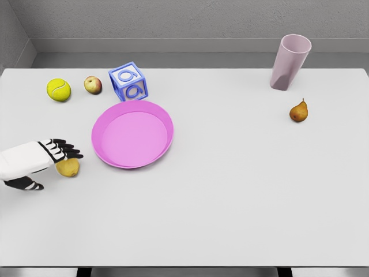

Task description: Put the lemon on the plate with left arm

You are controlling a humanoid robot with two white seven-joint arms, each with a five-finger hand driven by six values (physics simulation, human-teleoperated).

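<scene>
Presently, the left robot hand [51, 160] enters from the lower left of the frame, its white forearm lying low over the white worktop [230, 190]. Its black-tipped fingers [68, 151] extend above the lemon [68, 168], and the thumb [26, 184] shows lower down, to the left of the fruit. The robot hand is open beside the lemon; it does not have a grip on it yet. The lemon sits on the worktop at the left of the frame, just beside the left rim of the plate, not on it.

The plate [104, 151] is pink and round, lying flat left of the frame's centre, with nothing in it. Just beyond its upper rim stands a blue toy block [128, 81], turned at an angle; its visible faces carry a raised blue character that reads as a "6" or a "9", orientation uncertain. To the left of the block lies a small red-yellow apple [93, 85], and further left a yellow-green tennis ball [59, 89], both in the upper left of the frame.

In the upper right a pale pink cup [290, 62] stands upright, open end up. Below and right of it, a brown pear [298, 111] stands upright, well apart from the plate.

No brand names or labels are legible on any item.
</scene>
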